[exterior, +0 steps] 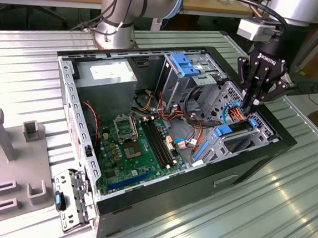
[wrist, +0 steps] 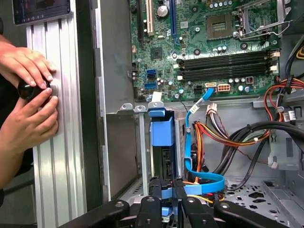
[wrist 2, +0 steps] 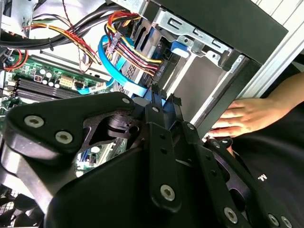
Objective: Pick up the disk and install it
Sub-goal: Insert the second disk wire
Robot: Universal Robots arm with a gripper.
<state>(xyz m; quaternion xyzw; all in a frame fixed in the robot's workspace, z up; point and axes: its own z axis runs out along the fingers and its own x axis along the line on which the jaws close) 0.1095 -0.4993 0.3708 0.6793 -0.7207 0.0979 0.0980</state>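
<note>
On ribbed metal table (exterior: 285, 208), open computer case (exterior: 237, 176), lid off. Reached down into case at the exterior view's right: gripper (exterior: 247, 111), fingers (wrist: 156, 184) drawn narrow and poised just above blue upper edge of the disk (wrist: 161, 133). Disk stood on edge, partly lowered into drive bay (exterior: 246, 139) just beside case wall, blue carrier uppermost. Ran close beside disk: flat blue cable (wrist: 190, 156) and bundle of orange, red and yellow wires (wrist: 223, 135). Lay flat further in: green motherboard (exterior: 129, 144), with socket and memory slots exposed. Sat in far corner: grey power supply (exterior: 104, 75). Rested outside case wall, on table: a person's two hands (wrist: 28, 123), closed around small black knob (wrist: 28, 89). Stood well apart at the exterior view's left: grey fixtures (exterior: 2, 133).
</note>
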